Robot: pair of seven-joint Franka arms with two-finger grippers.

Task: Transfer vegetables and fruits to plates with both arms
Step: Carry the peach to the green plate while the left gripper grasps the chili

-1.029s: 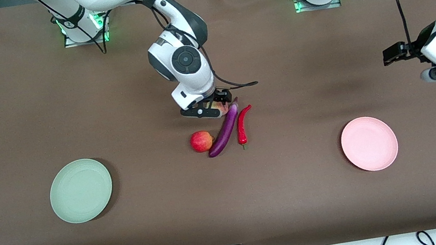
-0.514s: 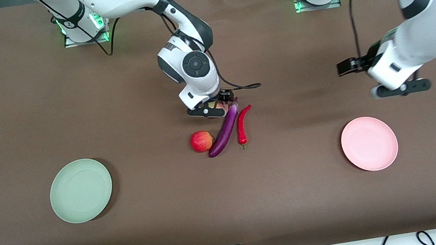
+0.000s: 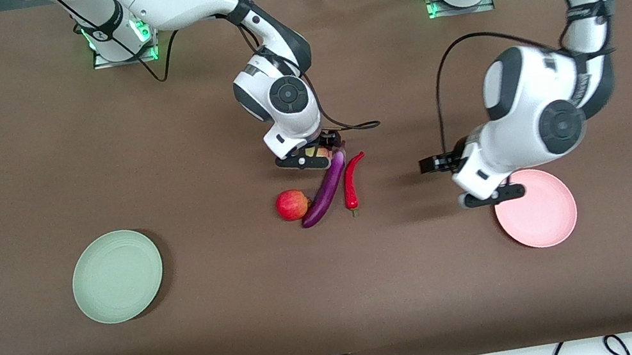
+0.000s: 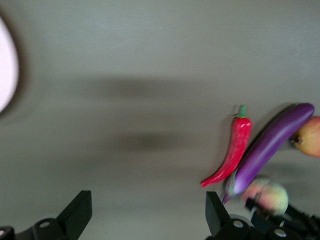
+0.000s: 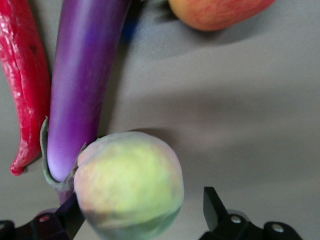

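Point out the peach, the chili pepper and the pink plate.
peach (image 5: 129, 185), right wrist view, middle of its skin.
chili pepper (image 3: 350, 184), front view, mid-body.
pink plate (image 3: 547, 215), front view, bare centre.

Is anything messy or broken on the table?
Nothing looks broken or spilled. The peach, eggplant, chili pepper and apple lie bunched mid-table; both plates are bare. The right pincer is at the peach; the open left pincer hangs near the pink plate.
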